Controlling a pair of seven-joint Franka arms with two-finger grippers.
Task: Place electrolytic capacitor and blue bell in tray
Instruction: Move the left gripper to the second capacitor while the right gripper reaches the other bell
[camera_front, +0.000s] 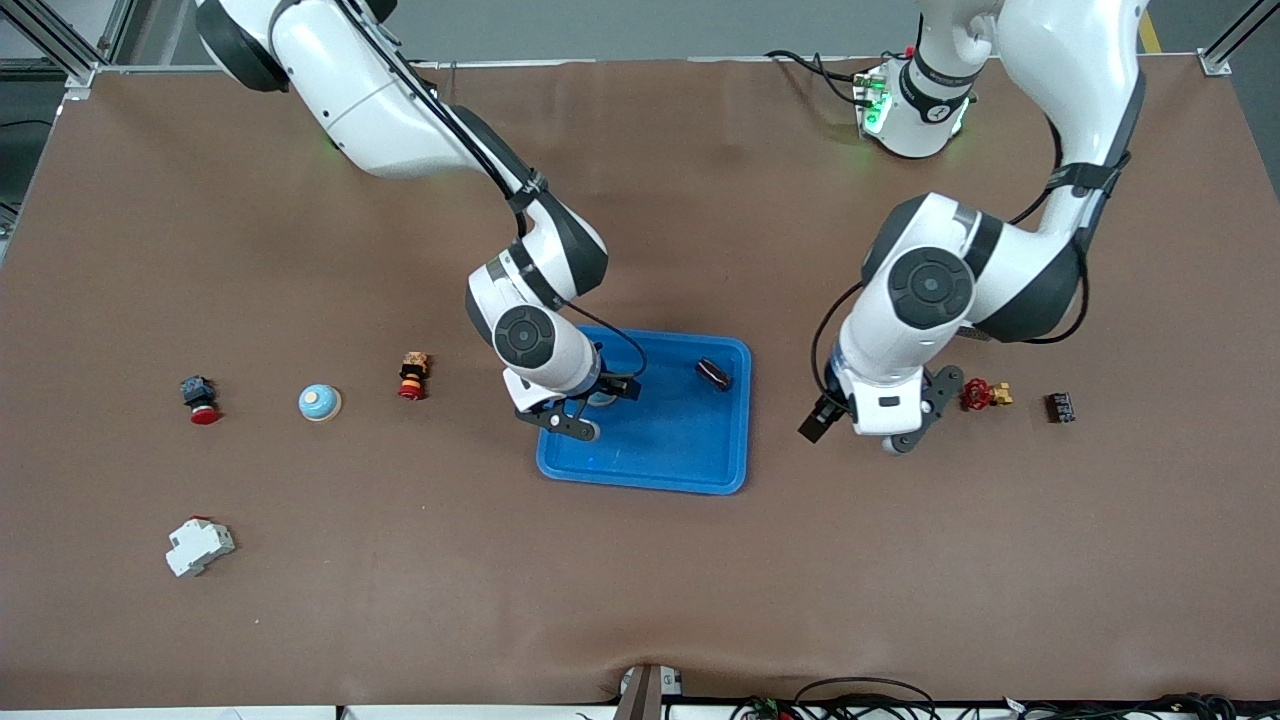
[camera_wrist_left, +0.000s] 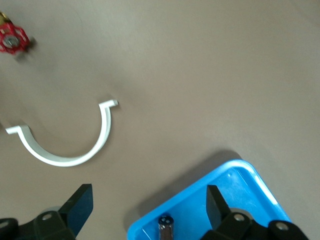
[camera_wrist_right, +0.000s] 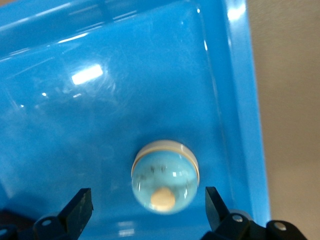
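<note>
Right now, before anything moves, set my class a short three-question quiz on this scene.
1. True or false: the electrolytic capacitor lies in the blue tray.
2. Which thing sits between the fingers of the right end effector? A) a yellow cup B) the blue bell C) a green block
3. Fill in: the left end effector, at the tray's edge toward the left arm's end of the table, has its fingers ____.
Key: 1 true; 2 B; 3 open.

Red valve (camera_front: 977, 394), black connector (camera_front: 1060, 407), white breaker (camera_front: 198, 546), red pushbutton (camera_front: 199, 398), white clamp (camera_wrist_left: 65, 140)
</note>
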